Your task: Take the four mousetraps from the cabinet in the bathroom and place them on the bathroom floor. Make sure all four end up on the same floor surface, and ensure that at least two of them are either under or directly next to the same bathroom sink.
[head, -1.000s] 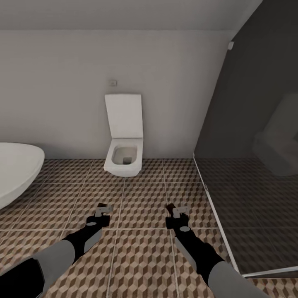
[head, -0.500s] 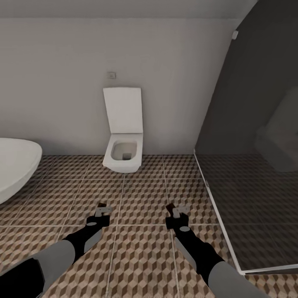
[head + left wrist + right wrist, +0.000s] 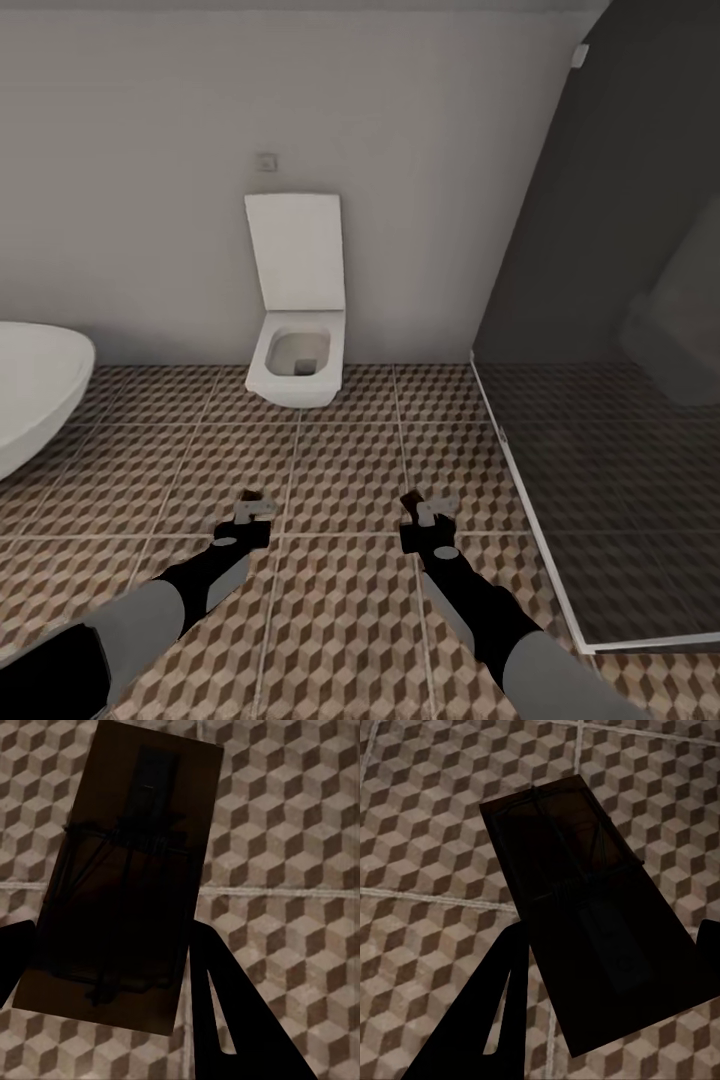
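the bathroom floor (image 3: 340, 470) of cube-pattern tiles runs open from the robot out to the grey back wall (image 3: 150, 200), with a wide bare stretch between and ahead of both arms. at about 12 o'clock a white square toilet (image 3: 295, 365) stands against that wall with its lid up, and a small wall plate (image 3: 265, 161) sits above it; no writing on it can be read. at about 9 to 10 o'clock the rounded white rim of a bathtub (image 3: 40, 395) closes off that side. from 1 to 4 o'clock a dark glass panel (image 3: 620, 300) with a pale bottom rail (image 3: 520, 500) walls off a darker floor patch, the rail running just beside the right arm. the left hand (image 3: 255, 507) is held low over the tiles at about 11 o'clock, its two fingers closed on a mousetrap (image 3: 124, 881), a dark brown board with wire that the left wrist view shows gripped between the black fingers (image 3: 240, 1020) above a grout line. the right hand (image 3: 428, 507) at about 1 o'clock likewise clamps a second mousetrap (image 3: 585, 907), tilted across the tiles in the right wrist view. the two hands are well apart, and neither trap touches the floor as far as the views show.
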You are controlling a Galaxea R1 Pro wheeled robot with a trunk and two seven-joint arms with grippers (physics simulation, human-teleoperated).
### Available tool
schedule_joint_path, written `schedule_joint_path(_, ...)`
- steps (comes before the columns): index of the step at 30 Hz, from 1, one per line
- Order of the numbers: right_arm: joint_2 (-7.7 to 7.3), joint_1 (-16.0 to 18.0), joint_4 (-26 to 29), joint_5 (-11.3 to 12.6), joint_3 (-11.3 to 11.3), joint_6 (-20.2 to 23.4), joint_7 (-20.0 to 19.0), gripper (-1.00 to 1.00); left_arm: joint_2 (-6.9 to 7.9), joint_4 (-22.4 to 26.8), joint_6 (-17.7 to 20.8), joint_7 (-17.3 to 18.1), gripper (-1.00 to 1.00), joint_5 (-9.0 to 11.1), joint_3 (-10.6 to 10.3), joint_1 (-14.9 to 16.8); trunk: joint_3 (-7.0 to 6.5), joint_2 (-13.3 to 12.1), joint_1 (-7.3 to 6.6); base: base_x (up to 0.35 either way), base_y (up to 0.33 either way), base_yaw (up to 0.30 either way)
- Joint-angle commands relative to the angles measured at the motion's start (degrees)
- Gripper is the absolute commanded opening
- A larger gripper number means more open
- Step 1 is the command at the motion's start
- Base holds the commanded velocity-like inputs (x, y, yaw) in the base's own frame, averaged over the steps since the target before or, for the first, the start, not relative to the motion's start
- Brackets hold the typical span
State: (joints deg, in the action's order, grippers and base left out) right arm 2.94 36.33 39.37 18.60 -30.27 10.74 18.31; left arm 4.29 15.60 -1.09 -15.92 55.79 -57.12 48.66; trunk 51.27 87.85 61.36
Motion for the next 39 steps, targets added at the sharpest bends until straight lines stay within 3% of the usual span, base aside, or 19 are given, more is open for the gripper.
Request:
schedule_joint_path(1, -0.03, 0.05, 0.09, 0.38, -0.31, 0.24, 0.59, -1.0, 0.01, 0.15, -0.05, -0.45, -1.0, 0.36, -0.49, 0.03, 0.32, 0.44, 0.22, 0.0, 0.0, 0.0)
schedule_joint_path(39, 0.05, 0.05, 0.1, 0.38, -0.31, 0.24, 0.59, -1.0, -0.16, 0.13, -0.05, -0.43, -1.0, 0.29, -0.54, 0.03, 10.6, 15.68, 8.57, 0.0, 0.0, 0.0)
